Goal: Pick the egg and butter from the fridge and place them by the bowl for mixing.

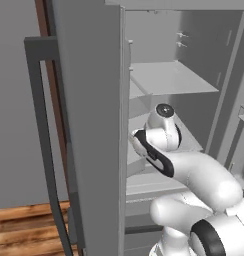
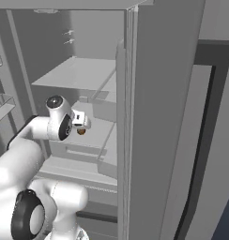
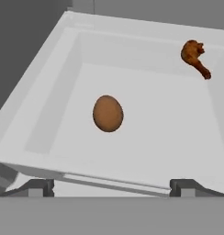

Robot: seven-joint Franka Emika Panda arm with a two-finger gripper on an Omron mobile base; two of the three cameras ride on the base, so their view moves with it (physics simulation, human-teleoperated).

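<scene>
Arm reaching into open fridge [image 1: 94,125], gripper [image 3: 111,183] over egg [image 3: 108,113].
Fingers spread wide, nothing btwn them. Brown egg lies on white shelf tray [image 3: 63,114], mid-left, below gripper; also seen just under hand in right base view [image 2: 81,131]. Brown drumstick-like piece [image 3: 194,57] in tray's far corner, well apart from egg.

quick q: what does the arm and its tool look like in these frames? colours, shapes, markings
The arm is glossy white, built of rounded tubular links with dark bands at the joints and a round dark grey cap on one joint. The tool ends in two small dark fingertips, blocky and flat-topped, set wide apart. No cables or lettering can be made out.
</scene>
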